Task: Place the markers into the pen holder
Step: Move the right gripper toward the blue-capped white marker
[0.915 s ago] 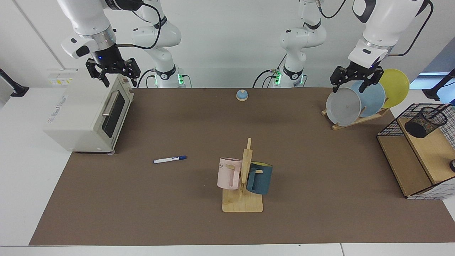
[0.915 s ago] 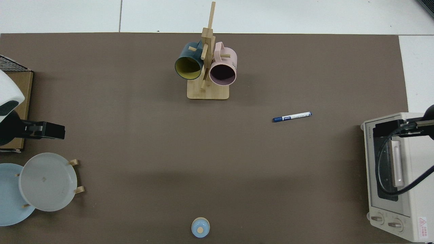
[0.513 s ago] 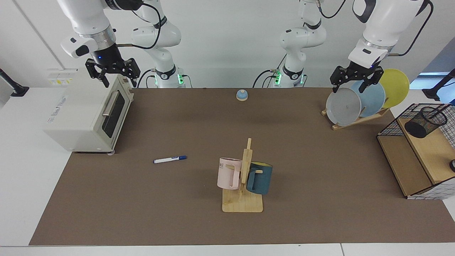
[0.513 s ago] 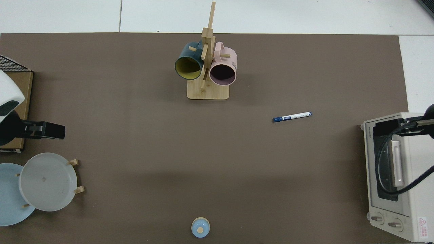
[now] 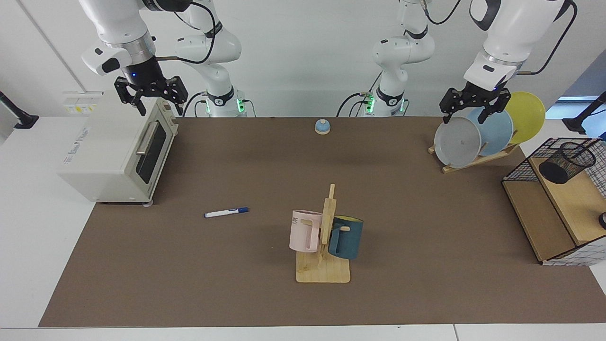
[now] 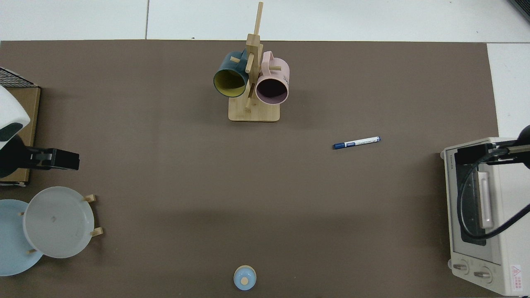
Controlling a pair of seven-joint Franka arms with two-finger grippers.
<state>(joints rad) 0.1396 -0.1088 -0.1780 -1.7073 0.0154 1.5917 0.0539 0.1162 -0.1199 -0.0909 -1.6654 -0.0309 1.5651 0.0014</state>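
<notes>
- A white marker [image 5: 226, 212] with a blue cap lies flat on the brown mat of the desk [image 5: 236, 293], alone in open space between the toaster oven [image 5: 118, 151] and the wooden mug stand [image 5: 324, 265]; from above it [image 6: 356, 142] rests well apart from both.
- The right end effector [image 5: 151, 97] hangs high over the top front edge of the toaster oven, fingers spread wide and holding nothing; from above it [image 6: 472, 154] shows as a dark block over the oven's door.
- The left end effector [image 5: 475, 106] hovers above the plates in the wooden rack [image 5: 473, 161], fingers apart and empty; from above it [image 6: 62, 159] sits beside the grey plate [image 6: 58, 221].
- The black mesh pen holder [image 5: 566, 162] stands tilted on the wooden shelf [image 5: 575, 203] inside the wire basket at the desk's side edge, well apart from the marker.
- A pink mug [image 5: 304, 230] and a teal mug [image 5: 346, 237] hang on the stand; a small blue bell [image 5: 322, 126] sits near the arms' bases.
</notes>
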